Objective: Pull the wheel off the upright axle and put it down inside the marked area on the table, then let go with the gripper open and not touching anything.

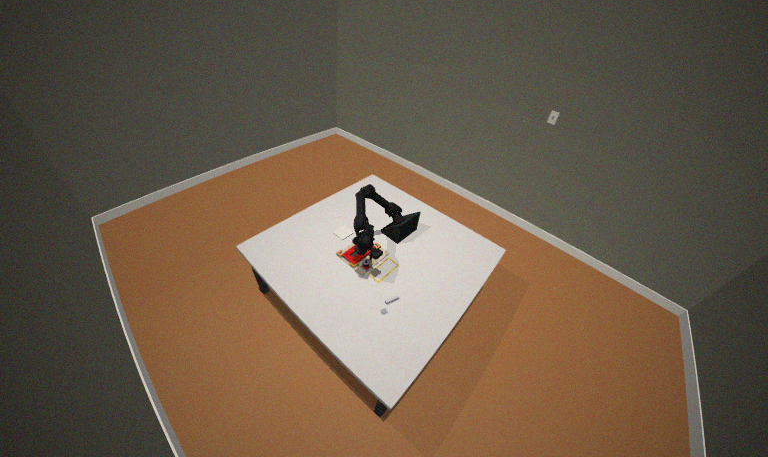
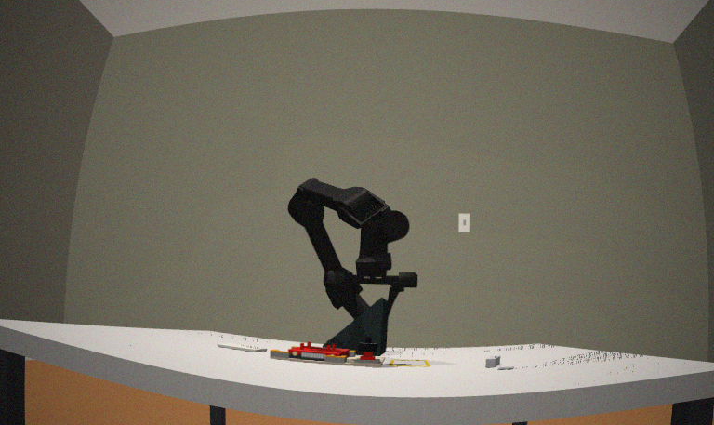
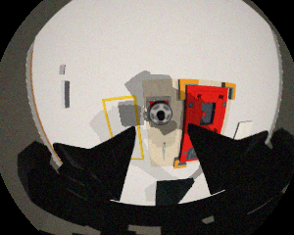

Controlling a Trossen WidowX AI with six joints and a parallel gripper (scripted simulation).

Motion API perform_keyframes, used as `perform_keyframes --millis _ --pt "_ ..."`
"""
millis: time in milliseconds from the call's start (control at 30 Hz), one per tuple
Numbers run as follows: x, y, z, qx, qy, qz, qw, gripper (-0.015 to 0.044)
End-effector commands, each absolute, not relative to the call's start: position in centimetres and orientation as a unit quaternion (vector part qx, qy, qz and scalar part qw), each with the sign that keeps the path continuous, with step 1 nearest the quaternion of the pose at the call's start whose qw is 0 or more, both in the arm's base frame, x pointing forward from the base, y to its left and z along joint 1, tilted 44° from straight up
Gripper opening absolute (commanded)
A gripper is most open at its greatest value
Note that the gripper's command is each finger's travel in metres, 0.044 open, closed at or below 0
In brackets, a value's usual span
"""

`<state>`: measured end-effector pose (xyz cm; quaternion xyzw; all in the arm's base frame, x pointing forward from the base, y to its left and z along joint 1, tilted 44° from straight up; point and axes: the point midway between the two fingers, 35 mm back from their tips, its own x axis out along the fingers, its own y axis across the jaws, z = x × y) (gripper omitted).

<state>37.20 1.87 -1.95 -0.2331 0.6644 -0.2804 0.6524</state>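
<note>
The dark wheel (image 3: 161,114) (image 2: 367,343) sits on the upright axle at the end of a beige base, beside a red board (image 3: 202,112) (image 1: 352,254) (image 2: 318,351). The yellow-outlined marked area (image 3: 106,120) (image 1: 388,274) (image 2: 425,364) lies on the white table (image 1: 317,305) just beside the wheel and has nothing inside it. My gripper (image 3: 162,128) (image 1: 364,247) points straight down above the wheel. Its fingers are open and stand to either side of the wheel in the wrist view, still above it, holding nothing.
A small grey block (image 1: 391,300) (image 2: 492,362) (image 3: 67,93) and a smaller flat grey piece (image 1: 384,311) (image 3: 63,70) lie beyond the marked area. A white flat plate (image 1: 343,232) (image 2: 242,347) lies beyond the red board. The arm's black wedge base (image 1: 403,226) (image 2: 363,325) stands behind.
</note>
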Motion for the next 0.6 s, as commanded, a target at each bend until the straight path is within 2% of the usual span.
perform_keyframes --millis 0,300,433,567 --pt "37.0 0.0 -3.6 -0.235 0.668 -0.283 0.647 0.0300" --pt "36.8 -2.7 -6.5 -0.235 0.667 -0.284 0.647 0.0300" --pt "36.6 -2.6 -6.3 -0.232 0.670 -0.286 0.644 0.0195" --pt "36.6 -2.6 -6.3 -0.232 0.670 -0.286 0.644 0.0168"
